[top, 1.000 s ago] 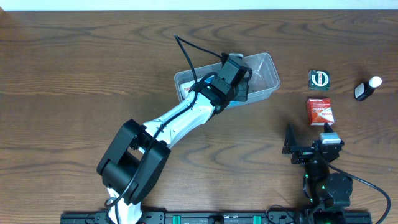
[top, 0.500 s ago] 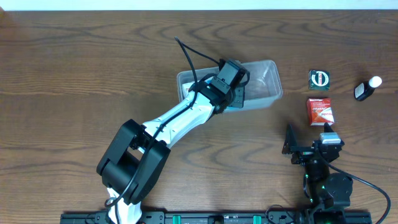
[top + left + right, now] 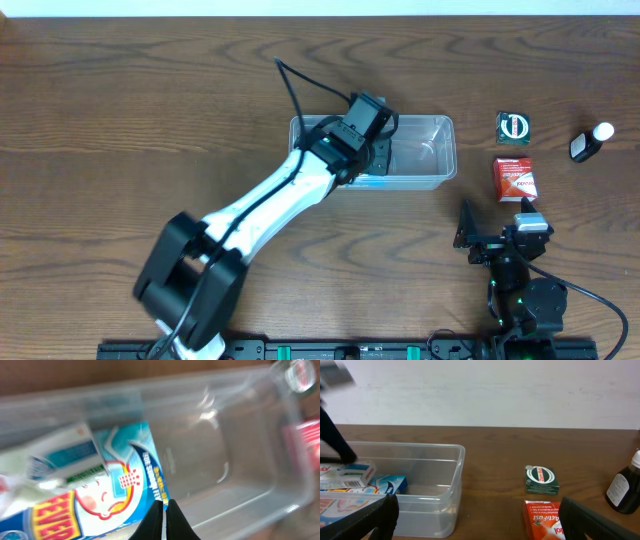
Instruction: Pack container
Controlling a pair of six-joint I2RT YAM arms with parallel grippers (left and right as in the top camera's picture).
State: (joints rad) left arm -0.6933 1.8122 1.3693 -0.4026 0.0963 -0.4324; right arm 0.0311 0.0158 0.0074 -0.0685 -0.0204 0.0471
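The clear plastic container lies square to the table at mid-right; it also shows in the left wrist view and the right wrist view. A blue-and-white "FEVER" box and a white box lie in its left half. My left gripper is inside the container, and its fingertips are shut together at the blue box's edge with nothing seen between them. My right gripper is open and empty near the front edge, and the red box lies just beyond it.
A green box lies right of the container, and the red box is in front of it. A dark bottle with a white cap lies at the far right. In the right wrist view the green box, red box and bottle show.
The container has turned from tilted to square and slid slightly right and forward, moving together with my shut left gripper inside it. The right arm has not moved.
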